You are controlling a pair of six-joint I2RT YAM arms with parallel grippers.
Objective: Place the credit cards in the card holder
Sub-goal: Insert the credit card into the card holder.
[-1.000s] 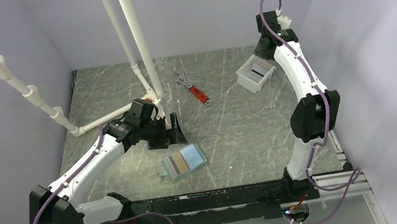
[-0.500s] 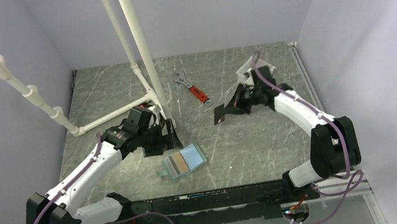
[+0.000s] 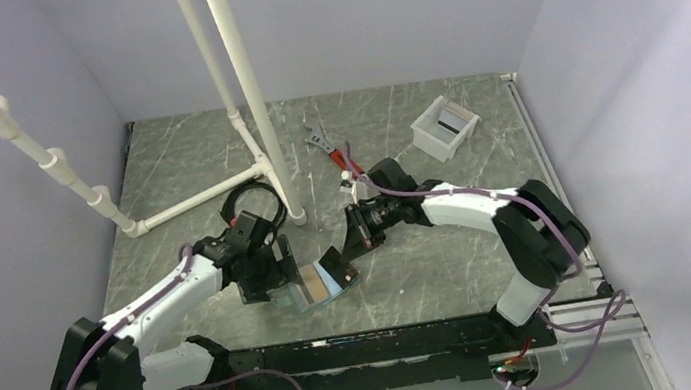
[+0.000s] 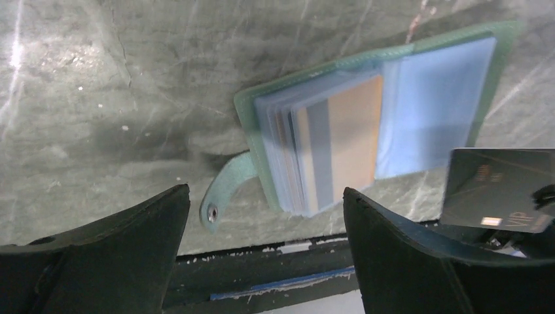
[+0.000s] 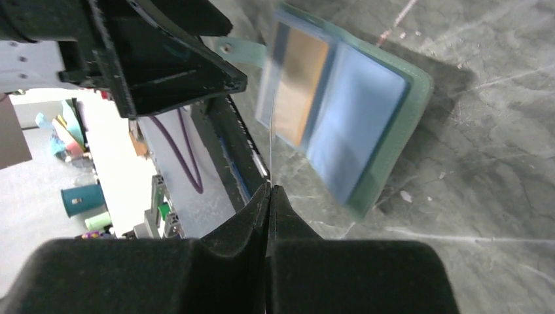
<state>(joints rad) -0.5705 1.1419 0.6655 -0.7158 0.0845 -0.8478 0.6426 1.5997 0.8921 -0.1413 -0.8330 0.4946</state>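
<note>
The card holder (image 4: pixel 376 124) lies open on the table, a grey-green wallet (image 3: pixel 325 283) with clear sleeves and a snap strap (image 4: pixel 226 193). A tan-brown credit card (image 4: pixel 353 140) with a grey stripe sits in its left stack; the right page (image 4: pixel 432 104) looks light blue. My left gripper (image 4: pixel 266 191) hovers open over the holder's near-left edge with nothing between the fingers. My right gripper (image 5: pixel 269 188) is shut on a thin dark credit card (image 4: pixel 501 190), seen edge-on (image 5: pixel 271 140) in the right wrist view, held upright just above the holder's right half (image 5: pixel 357 124).
A white square tub (image 3: pixel 445 127) stands at the back right with something flat in it. A red-handled wrench (image 3: pixel 339 159) lies behind the right arm. White pipes (image 3: pixel 253 96) rise at the back left. The black base rail (image 3: pixel 372 348) runs just near the holder.
My right arm swung from the white tub at the back right down to the card holder, carrying the dark card. My left gripper moved nearer, over the holder's left edge.
</note>
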